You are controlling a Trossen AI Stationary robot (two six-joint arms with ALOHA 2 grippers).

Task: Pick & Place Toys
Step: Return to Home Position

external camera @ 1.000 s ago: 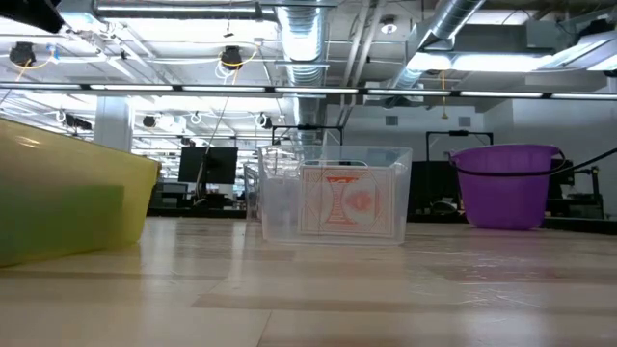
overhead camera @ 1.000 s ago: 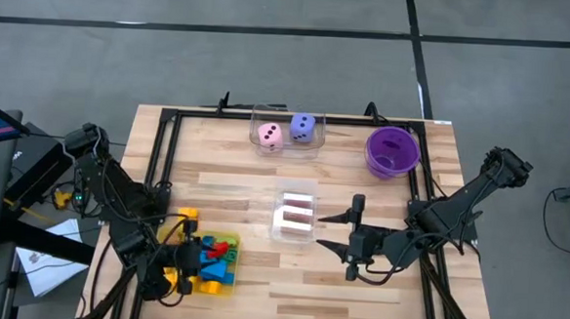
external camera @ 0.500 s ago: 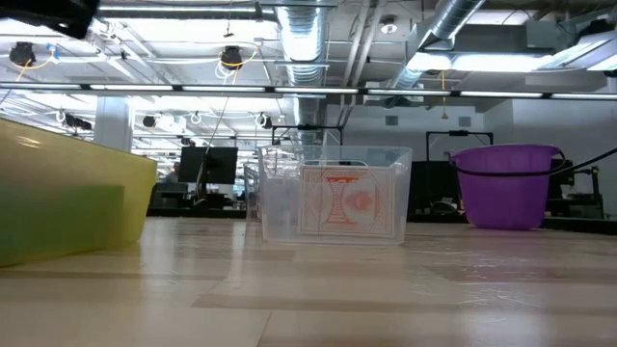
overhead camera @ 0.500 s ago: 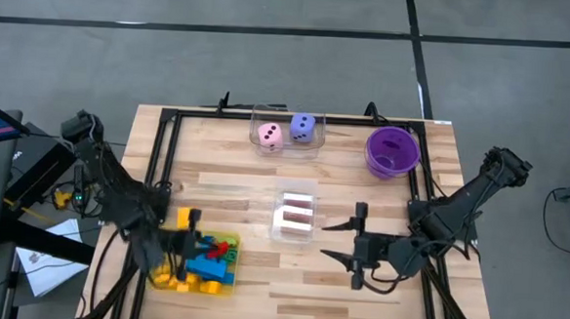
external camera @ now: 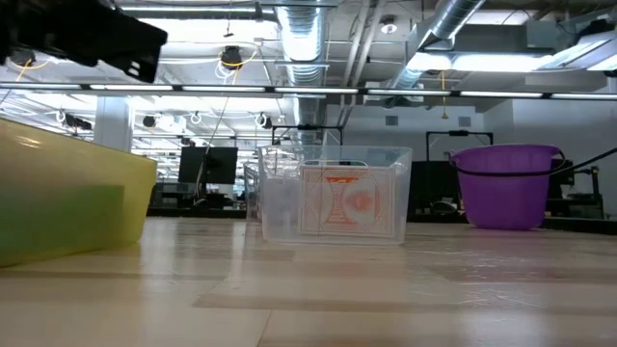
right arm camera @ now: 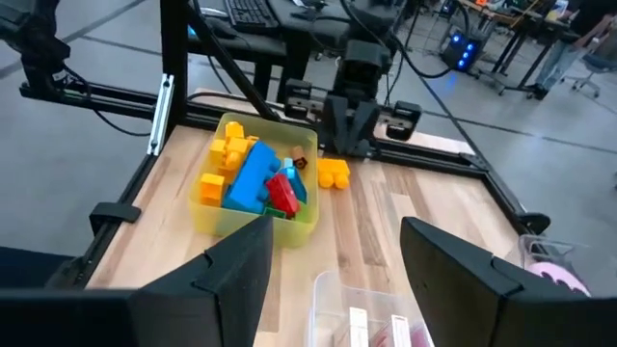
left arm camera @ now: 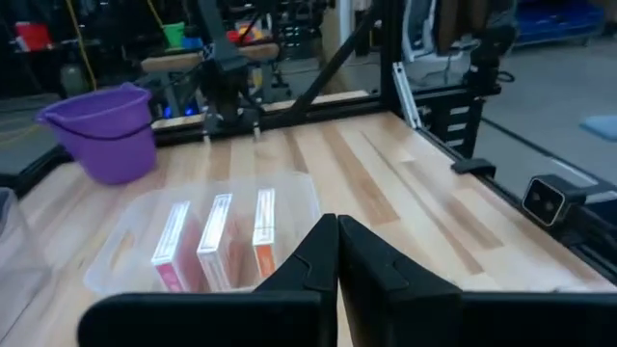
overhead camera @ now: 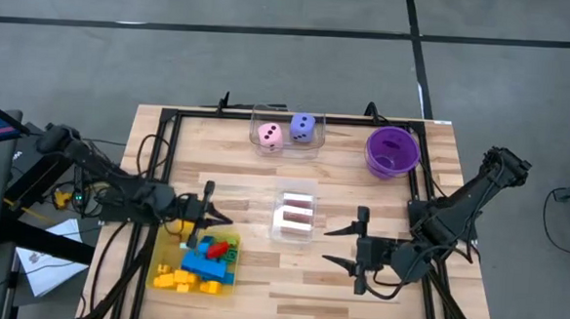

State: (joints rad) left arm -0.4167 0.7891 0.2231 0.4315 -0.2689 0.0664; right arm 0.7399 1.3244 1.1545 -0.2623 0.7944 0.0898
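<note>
The left gripper (overhead camera: 214,217) is closed on nothing, above the tray's (overhead camera: 167,266) far edge. The right gripper (overhead camera: 344,246) hangs open beside the card box (overhead camera: 297,194).

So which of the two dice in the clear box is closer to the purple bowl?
The purple die. It sits on the side of the clear box toward the purple bowl; the pink die is on the far side.

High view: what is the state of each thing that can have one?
Left gripper: shut, nothing seen in it.
Right gripper: open, empty.
Yellow tray: holds bricks.
Card box: open top, cards standing inside.
Dice box: open top, two dice inside.
Purple bowl: upright, looks empty.
</note>
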